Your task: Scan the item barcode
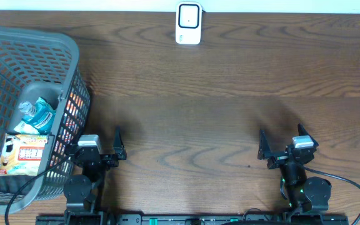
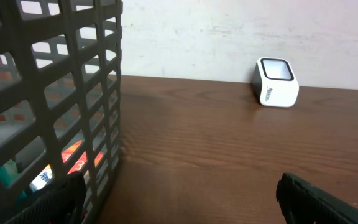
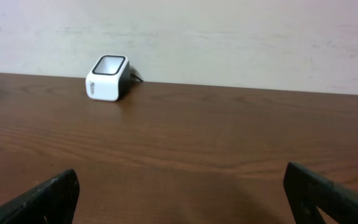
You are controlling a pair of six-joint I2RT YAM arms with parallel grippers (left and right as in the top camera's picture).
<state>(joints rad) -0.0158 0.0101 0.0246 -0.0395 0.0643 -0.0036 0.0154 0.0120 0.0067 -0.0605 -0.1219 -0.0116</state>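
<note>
Left tool [image 1: 97,149], jaws wide and holding nothing, sits just beside the basket [image 1: 74,56]. Right tool [image 1: 284,145] is equally wide, empty. Bottle [image 1: 36,115] and box [image 1: 24,153] lie in the basket; scanner [image 1: 188,24] stands at the table's [image 1: 199,112] far edge.

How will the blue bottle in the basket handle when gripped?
The blue bottle looks like smooth plastic, so probably slippery. It lies tilted beside a printed packet in the basket, so it may roll when nudged.
</note>
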